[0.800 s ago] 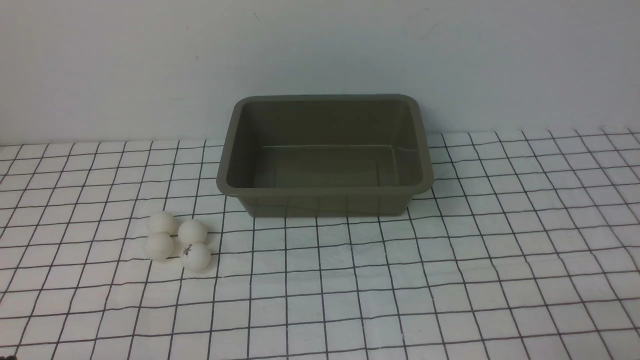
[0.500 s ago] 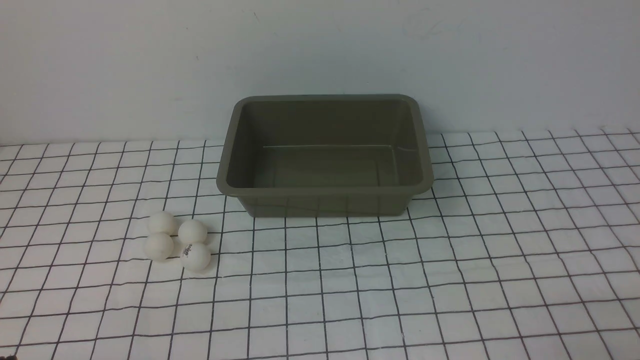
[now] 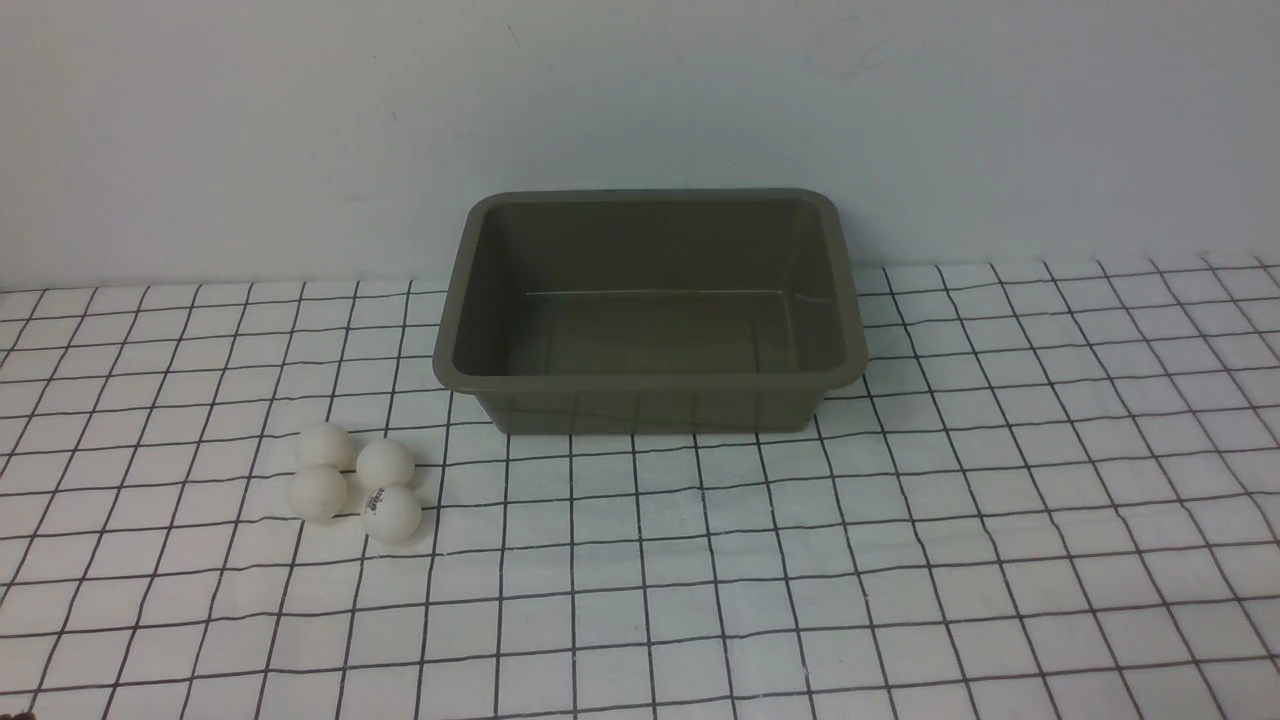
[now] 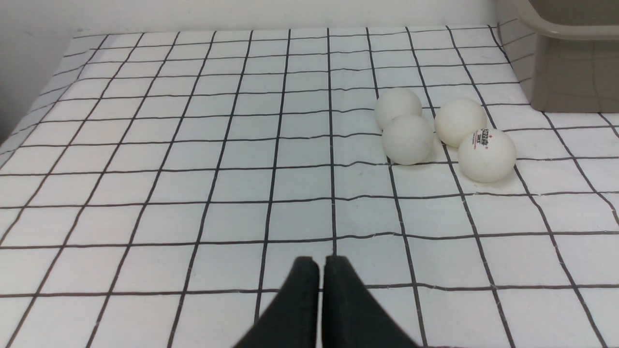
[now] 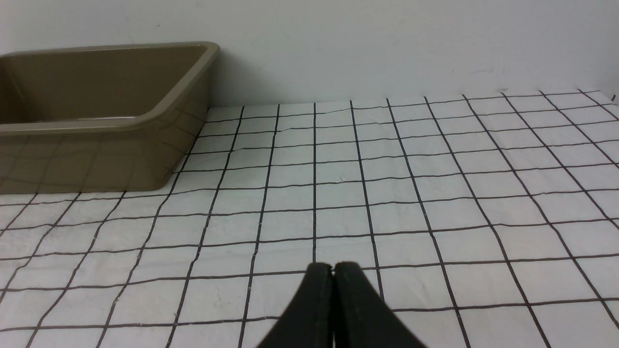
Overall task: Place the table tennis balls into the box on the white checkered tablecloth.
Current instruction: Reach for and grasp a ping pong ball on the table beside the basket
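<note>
Shows none of the four table tennis balls [image 3: 385,463] in the box [image 3: 650,381] yet, leaving every one to pick and drop. Finds them small, matte white, one with a dark logo, bunched touching on the white checkered tablecloth [image 3: 900,560] near the box's near-left corner. Shows left jaws and right jaws pressed together, holding nothing

Even, diffuse light; faint shadows beneath the table tennis balls [image 3: 385,463]; glossy box [image 5: 87,159] wall mirrors the tablecloth [image 5: 435,193] grid; focus sharp.
</note>
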`<state>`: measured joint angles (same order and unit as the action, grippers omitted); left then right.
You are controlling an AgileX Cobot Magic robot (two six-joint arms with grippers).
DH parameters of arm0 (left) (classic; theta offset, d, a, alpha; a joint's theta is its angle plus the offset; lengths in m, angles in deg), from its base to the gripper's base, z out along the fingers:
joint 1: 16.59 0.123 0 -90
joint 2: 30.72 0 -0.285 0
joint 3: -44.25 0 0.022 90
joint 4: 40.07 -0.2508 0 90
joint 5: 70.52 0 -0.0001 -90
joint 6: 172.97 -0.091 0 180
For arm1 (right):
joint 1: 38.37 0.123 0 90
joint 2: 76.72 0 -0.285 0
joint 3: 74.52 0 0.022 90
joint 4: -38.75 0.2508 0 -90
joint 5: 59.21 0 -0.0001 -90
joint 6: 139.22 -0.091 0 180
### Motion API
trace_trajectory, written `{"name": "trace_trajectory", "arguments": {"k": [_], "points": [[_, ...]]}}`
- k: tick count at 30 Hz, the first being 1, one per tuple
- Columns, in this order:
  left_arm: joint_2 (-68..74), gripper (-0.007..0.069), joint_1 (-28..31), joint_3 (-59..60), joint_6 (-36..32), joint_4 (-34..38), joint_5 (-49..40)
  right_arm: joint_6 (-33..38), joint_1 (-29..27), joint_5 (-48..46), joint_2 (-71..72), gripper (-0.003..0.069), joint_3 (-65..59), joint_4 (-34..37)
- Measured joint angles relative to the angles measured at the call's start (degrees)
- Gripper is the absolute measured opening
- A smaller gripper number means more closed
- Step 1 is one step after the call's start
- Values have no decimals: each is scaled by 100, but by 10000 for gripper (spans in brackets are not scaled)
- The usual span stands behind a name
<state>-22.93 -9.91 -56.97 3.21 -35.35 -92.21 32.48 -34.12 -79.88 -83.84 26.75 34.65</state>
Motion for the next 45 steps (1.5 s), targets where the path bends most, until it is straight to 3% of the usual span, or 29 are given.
{"name": "trace_trajectory", "arguments": {"k": [5,12,21,39,43,45], "points": [[0,-4,0,0,-88,-134,0,0,0,0,0,-17,0,0],[0,-4,0,0,-559,-959,-12,0,0,0,0,-17,0,0],[0,-4,0,6,-576,-1151,184,0,0,0,0,-17,0,0],[2,-4,0,6,-470,-1223,4071,0,0,0,0,-17,0,0],[2,-4,0,6,118,-1246,4423,0,0,0,0,-17,0,0],[2,-4,0,6,720,-1251,4771,0,0,0,0,-17,0,0]]}}
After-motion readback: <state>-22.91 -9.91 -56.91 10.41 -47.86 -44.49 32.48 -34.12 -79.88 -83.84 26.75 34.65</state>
